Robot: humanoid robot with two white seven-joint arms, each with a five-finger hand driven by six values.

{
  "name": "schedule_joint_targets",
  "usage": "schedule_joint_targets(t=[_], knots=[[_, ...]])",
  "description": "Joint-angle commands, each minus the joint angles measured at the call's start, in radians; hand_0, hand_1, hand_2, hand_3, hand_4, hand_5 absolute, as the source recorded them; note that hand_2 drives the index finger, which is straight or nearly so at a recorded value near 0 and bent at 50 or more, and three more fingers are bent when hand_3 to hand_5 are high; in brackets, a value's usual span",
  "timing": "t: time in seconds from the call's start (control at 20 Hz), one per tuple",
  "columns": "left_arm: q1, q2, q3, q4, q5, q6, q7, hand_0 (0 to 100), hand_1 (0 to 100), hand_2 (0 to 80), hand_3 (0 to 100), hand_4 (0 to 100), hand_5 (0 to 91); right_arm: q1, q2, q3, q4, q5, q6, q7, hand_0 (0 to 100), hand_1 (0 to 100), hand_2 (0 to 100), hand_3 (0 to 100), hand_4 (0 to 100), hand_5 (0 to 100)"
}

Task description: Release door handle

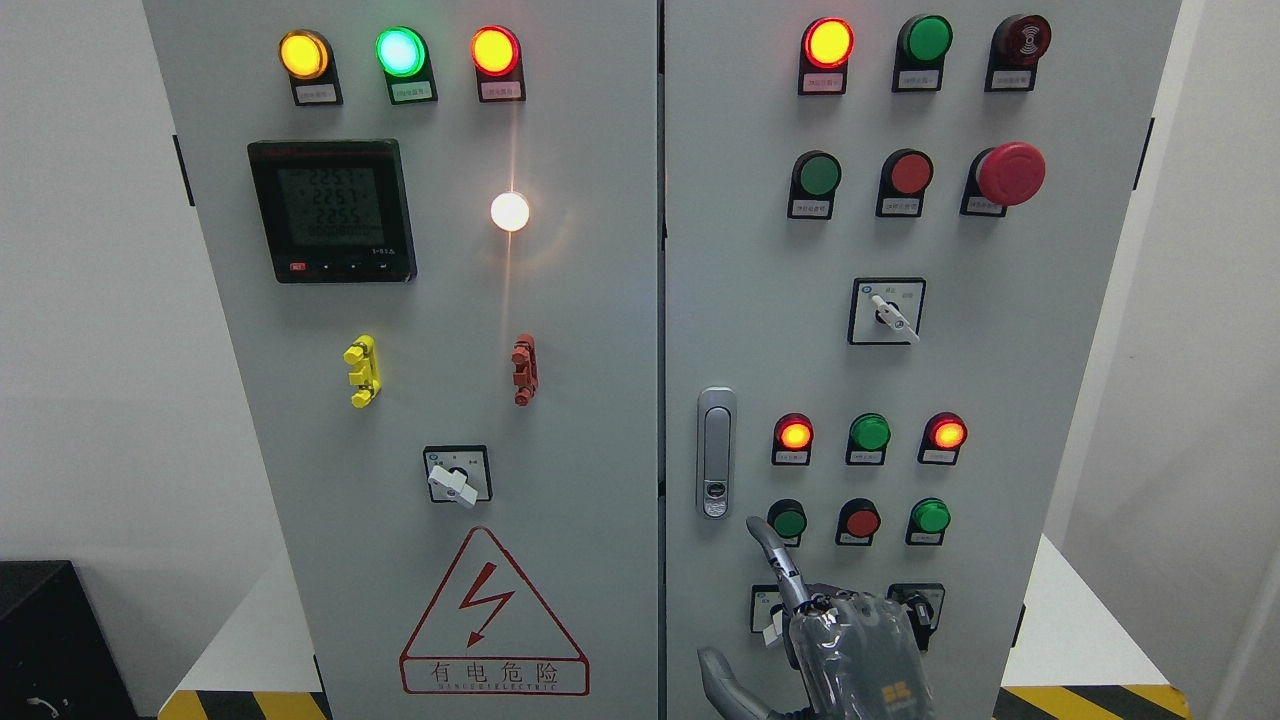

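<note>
The silver door handle (716, 452) stands upright in its recess at the left edge of the grey cabinet's right door (1010, 380), which is closed. My right hand (740, 600) comes up from the bottom edge, below and slightly right of the handle. It is closed except for the index finger and thumb, and holds nothing. Its index finger (775, 560) points up, with the tip just past the handle's lower end and a small gap between them. Lower down, the thumb (725, 685) is spread out to the left. The hand covers part of a small switch at the bottom of the door.
Lit indicator lamps, push buttons, a red emergency stop (1010, 173) and a rotary switch (888, 312) fill the right door. The left door (590, 400) carries a meter (332, 210), another rotary switch and a warning triangle. A black box (45, 640) sits at the lower left.
</note>
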Motion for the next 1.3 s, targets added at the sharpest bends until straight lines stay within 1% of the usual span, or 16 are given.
schedule_joint_targets(t=[0.0, 0.1, 0.15, 0.4, 0.55, 0.8, 0.9, 1.05, 1.25], knots=[[-0.028, 0.000, 0.000, 0.029, 0.000, 0.000, 0.001, 12, 56, 0.0, 0, 0, 0.0, -0.032, 0.001, 0.042, 0.038, 0.128, 0.060, -0.006, 30, 24, 7, 100, 100, 100], [-0.026, 0.000, 0.000, 0.029, 0.000, 0.000, 0.001, 12, 56, 0.0, 0, 0, 0.0, -0.050, 0.001, 0.073, 0.049, 0.136, 0.116, -0.008, 30, 24, 7, 100, 100, 100], [-0.026, 0.000, 0.000, 0.029, 0.000, 0.000, 0.001, 12, 56, 0.0, 0, 0, 0.0, -0.056, 0.001, 0.077, 0.053, 0.138, 0.127, -0.008, 30, 25, 7, 100, 100, 100], [-0.026, 0.000, 0.000, 0.029, 0.000, 0.000, 0.001, 12, 56, 0.0, 0, 0, 0.0, -0.069, 0.002, 0.114, 0.075, 0.178, 0.133, -0.012, 29, 26, 7, 100, 100, 100], [-0.026, 0.000, 0.000, 0.029, 0.001, 0.000, 0.001, 12, 56, 0.0, 0, 0, 0.0, -0.070, 0.002, 0.140, 0.081, 0.182, 0.159, -0.017, 29, 26, 7, 100, 100, 100], [-0.026, 0.000, 0.000, 0.029, 0.000, 0.000, 0.001, 12, 56, 0.0, 0, 0, 0.0, -0.072, 0.004, 0.159, 0.105, 0.196, 0.160, -0.018, 29, 26, 7, 100, 100, 100], [-0.026, 0.000, 0.000, 0.029, 0.000, 0.000, 0.001, 12, 56, 0.0, 0, 0, 0.0, -0.092, 0.005, 0.162, 0.125, 0.198, 0.164, -0.020, 29, 25, 7, 100, 100, 100], [-0.026, 0.000, 0.000, 0.029, 0.000, 0.000, 0.001, 12, 56, 0.0, 0, 0, 0.0, -0.121, 0.005, 0.162, 0.148, 0.196, 0.197, -0.020, 29, 25, 7, 100, 100, 100], [-0.026, 0.000, 0.000, 0.029, 0.000, 0.000, 0.001, 12, 56, 0.0, 0, 0, 0.0, -0.125, 0.005, 0.159, 0.156, 0.195, 0.217, -0.021, 29, 25, 6, 100, 100, 100]])
